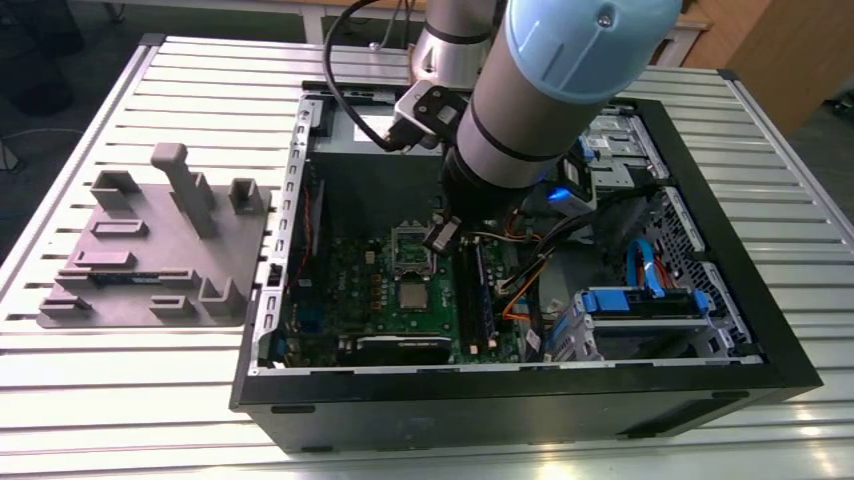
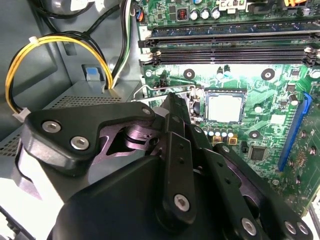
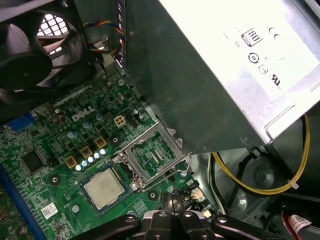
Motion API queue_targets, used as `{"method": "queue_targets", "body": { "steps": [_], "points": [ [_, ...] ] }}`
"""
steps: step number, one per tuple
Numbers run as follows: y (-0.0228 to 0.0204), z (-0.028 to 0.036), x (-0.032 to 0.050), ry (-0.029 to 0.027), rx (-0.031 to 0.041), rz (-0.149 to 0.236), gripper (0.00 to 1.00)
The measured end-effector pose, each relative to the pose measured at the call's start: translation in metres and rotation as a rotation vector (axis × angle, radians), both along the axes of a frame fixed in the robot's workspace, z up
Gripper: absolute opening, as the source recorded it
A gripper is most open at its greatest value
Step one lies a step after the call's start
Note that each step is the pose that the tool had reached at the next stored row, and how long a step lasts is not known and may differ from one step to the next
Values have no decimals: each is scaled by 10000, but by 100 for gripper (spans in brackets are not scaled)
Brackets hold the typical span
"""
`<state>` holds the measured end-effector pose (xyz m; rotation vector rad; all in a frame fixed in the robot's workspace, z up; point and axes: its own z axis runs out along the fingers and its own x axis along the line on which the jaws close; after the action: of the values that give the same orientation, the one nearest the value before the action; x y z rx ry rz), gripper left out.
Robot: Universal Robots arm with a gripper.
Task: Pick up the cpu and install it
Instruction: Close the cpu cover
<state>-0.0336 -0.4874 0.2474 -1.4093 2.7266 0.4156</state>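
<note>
First wrist view: we see the cpu (image 3: 105, 187) seated on the motherboard (image 3: 55, 150), the socket frame (image 3: 152, 155) open beside it. Our gripper (image 3: 168, 198) seems closed, empty; knocking that frame could shift the unclamped cpu.

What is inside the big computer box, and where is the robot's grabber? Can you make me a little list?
computer case: lying open on the slatted table
motherboard: green, on the floor of the case
cpu: flat in its socket on the motherboard, uncovered
socket frame: swung open, right beside the cpu
gripper: down inside the case, over the socket frame, not touching the cpu
grey holder: on the table at the exterior view's left
</note>
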Motion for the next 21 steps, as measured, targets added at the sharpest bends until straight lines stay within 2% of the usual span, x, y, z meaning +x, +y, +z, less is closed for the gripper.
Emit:
{"method": "queue_targets", "body": {
  "steps": [4,8,11,13,17,18,19,21],
  "points": [
    [0,-15,-1,1,20,0,10],
    [1,-72,-1,0,143,0,10],
    [8,-122,3,0,206,0,10],
    [17,-135,3,0,293,1,10],
    [21,-137,3,1,303,0,10],
    [63,-137,27,0,-124,0,10],
    [73,-137,34,1,-230,0,10],
    [77,-137,35,1,-261,0,10]
  ]
}}
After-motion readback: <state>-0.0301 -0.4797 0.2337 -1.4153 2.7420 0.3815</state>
